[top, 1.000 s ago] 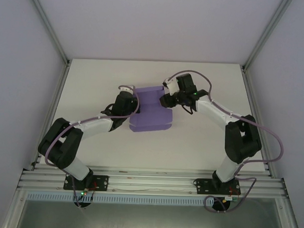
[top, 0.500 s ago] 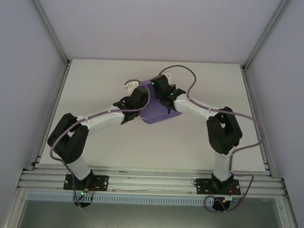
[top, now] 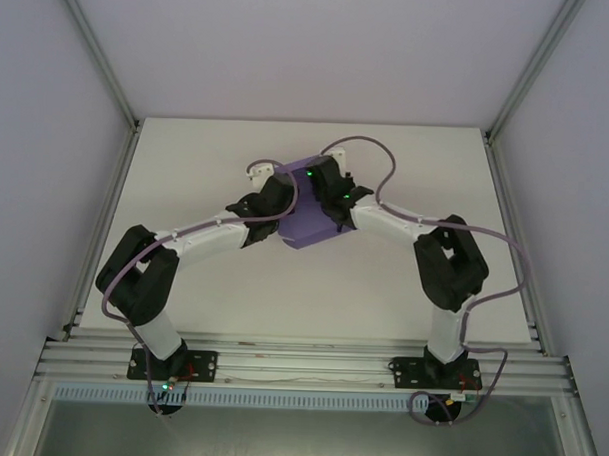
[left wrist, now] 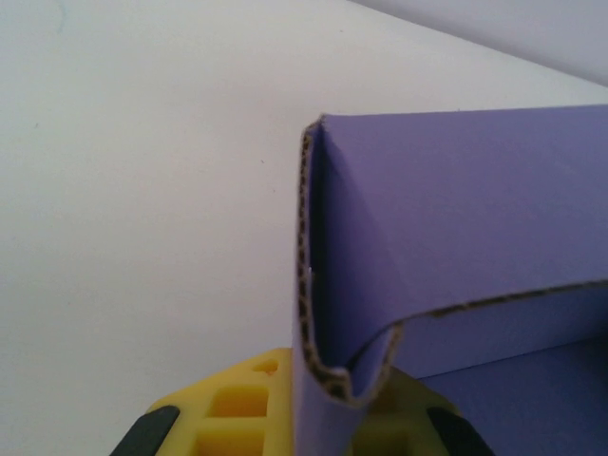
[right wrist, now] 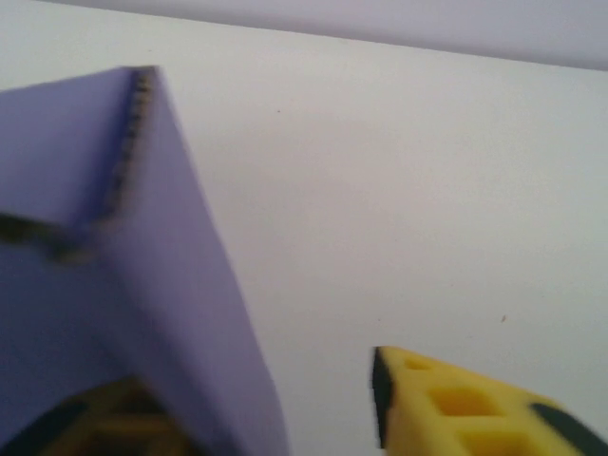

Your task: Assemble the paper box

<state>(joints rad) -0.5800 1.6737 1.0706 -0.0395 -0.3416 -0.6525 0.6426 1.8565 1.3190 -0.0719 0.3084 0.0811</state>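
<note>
the white tabletop [top: 186, 174] carries the paper box [top: 310, 230], purple and half folded, near its middle, with both arms bent in over it from either side. i judge the step in hand is to raise a side wall and fold it square along its crease. in the left wrist view this wall [left wrist: 456, 209] of corrugated card stands up with a curled edge. the left fingers [left wrist: 228, 413] look clenched on its lower part, one on each side. the right fingers [right wrist: 470, 404] are released: one yellow finger stands apart from the purple card, the other is half hidden behind it. to do it well, i think the left should hold low, near the crease, while the right closes slowly and presses the wall straight. the card is thin, so a hard twist could buckle it.
</note>
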